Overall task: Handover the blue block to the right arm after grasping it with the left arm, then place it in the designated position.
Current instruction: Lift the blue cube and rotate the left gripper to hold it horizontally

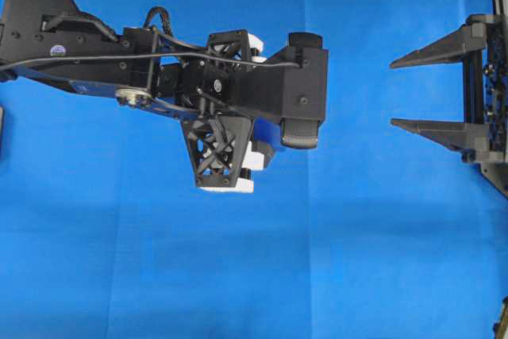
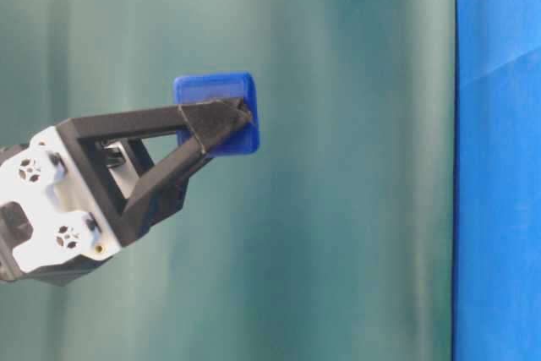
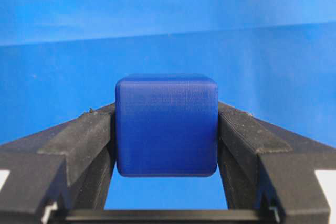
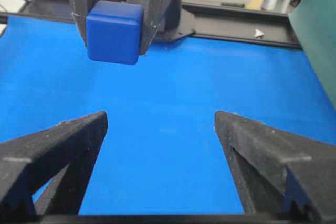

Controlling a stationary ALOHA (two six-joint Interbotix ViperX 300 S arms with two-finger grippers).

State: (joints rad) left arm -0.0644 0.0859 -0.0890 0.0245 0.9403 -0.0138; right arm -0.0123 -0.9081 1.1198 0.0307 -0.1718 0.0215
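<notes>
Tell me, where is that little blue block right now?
The blue block is clamped between the left gripper's jaws, lifted above the blue cloth. In the right wrist view it sits upper left, apart from the open right gripper.

The blue block [image 3: 166, 124] sits squeezed between the 2 black fingers [image 3: 79, 145] of the left gripper [image 3: 166, 129], its flat face toward the camera and rounded corners showing. Each finger presses a side of it. Blue cloth [image 3: 168, 24] fills the background behind.
</notes>
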